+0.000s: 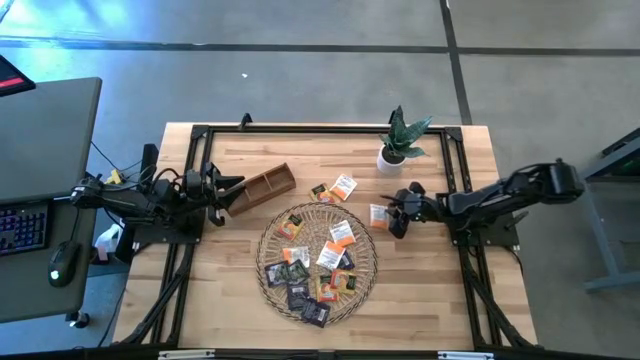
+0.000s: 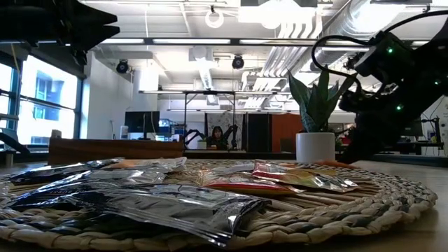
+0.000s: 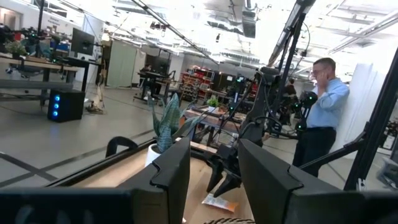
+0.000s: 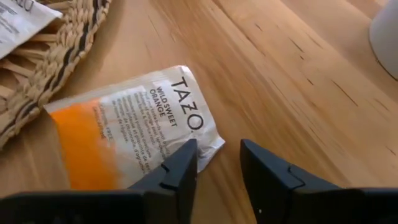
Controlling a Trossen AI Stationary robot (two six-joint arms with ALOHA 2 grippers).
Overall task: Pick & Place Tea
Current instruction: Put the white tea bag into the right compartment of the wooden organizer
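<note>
- The step in hand is the pick: my right end effector point(image 4: 214, 163) sits low over the pale wooden surface point(image 4: 298, 74), right of centre in the high view, at one white-and-orange square tea sachet point(image 4: 127, 134) lying flat on the bare wood just beside the edge of the round woven wicker tray point(image 4: 46, 68).
- In the right wrist view my two dark fingers point(image 4: 180, 171) stand a narrow gap apart, one over the sachet's corner, the other over bare wood. They have hold of nothing that I can see; the sachet is flat on the wood, not lifted.
- Most of the other flat square tea sachets, white-and-orange and dark grey point(image 1: 318, 262), lie heaped on the wicker tray in the centre of the high view; a few more point(image 1: 335, 188) lie on the wood just above it.
- The brown wooden compartment box point(image 1: 262, 186) lies at centre left of the high view, well apart from my sachet, near my left end effector point(image 1: 215, 185), which waits there with fingers parted and empty.
- The white pot with a green plant point(image 1: 392, 155) stands near my right arm, upper right of centre.
- My judgement: the next move calls for getting a finger under that thin corner before pinching, since a flat sachet may slide along the wood rather than rise; then lift and carry it, presumably to the box.
</note>
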